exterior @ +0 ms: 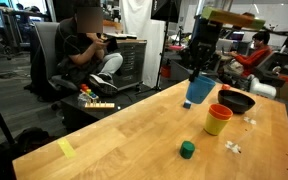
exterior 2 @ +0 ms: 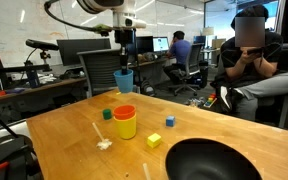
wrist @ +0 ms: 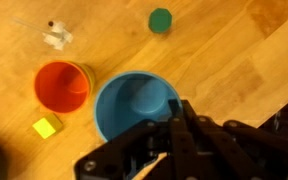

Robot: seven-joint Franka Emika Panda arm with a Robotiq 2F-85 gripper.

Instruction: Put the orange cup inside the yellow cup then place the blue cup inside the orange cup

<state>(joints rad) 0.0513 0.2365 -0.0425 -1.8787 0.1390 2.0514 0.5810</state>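
My gripper [exterior: 199,72] is shut on the rim of the light-blue cup [exterior: 199,91] and holds it upright in the air above the table. The blue cup also shows in an exterior view [exterior 2: 123,81] and fills the middle of the wrist view [wrist: 134,105], with the gripper [wrist: 179,115] on its rim. The orange cup [exterior: 220,111] sits inside the yellow cup [exterior: 217,124] on the table, a little to the side of and below the blue cup. The nested pair shows in the wrist view, orange cup [wrist: 62,86] and yellow rim [wrist: 88,72].
A dark bowl [exterior: 237,101] stands close behind the nested cups. A green block [exterior: 187,149], a yellow block [exterior 2: 154,141], a small blue block [exterior 2: 170,121] and a white scrap [wrist: 56,37] lie on the wooden table [exterior: 114,135]. People sit nearby.
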